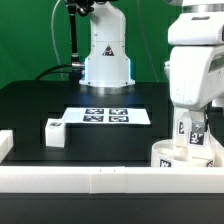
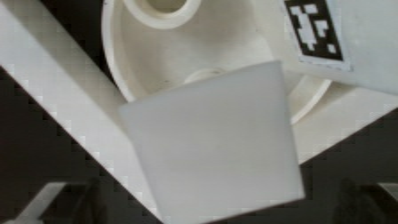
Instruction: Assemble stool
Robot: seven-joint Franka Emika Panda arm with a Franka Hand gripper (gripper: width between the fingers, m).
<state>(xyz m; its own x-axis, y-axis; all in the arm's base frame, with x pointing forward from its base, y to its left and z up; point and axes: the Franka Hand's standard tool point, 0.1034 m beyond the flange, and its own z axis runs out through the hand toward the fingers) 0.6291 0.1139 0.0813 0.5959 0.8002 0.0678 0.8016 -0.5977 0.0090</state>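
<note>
The round white seat disc (image 1: 170,156) lies at the exterior view's right, against the front rail. It shows in the upper middle of the wrist view (image 2: 169,45). A white tagged leg (image 1: 188,130) stands tilted on the disc between my fingers and shows large in the wrist view (image 2: 214,140). My gripper (image 1: 190,138) straddles this leg. In the wrist view its dark fingers (image 2: 48,205) stand apart from the leg on both sides, so it looks open. A second tagged leg (image 2: 317,30) sits on the disc just beyond. A third leg (image 1: 55,132) lies on the table at the left.
The marker board (image 1: 105,116) lies mid-table in front of the robot base (image 1: 105,60). The long white rail wall (image 1: 90,180) runs along the front, with a short return (image 1: 5,145) at the exterior view's left.
</note>
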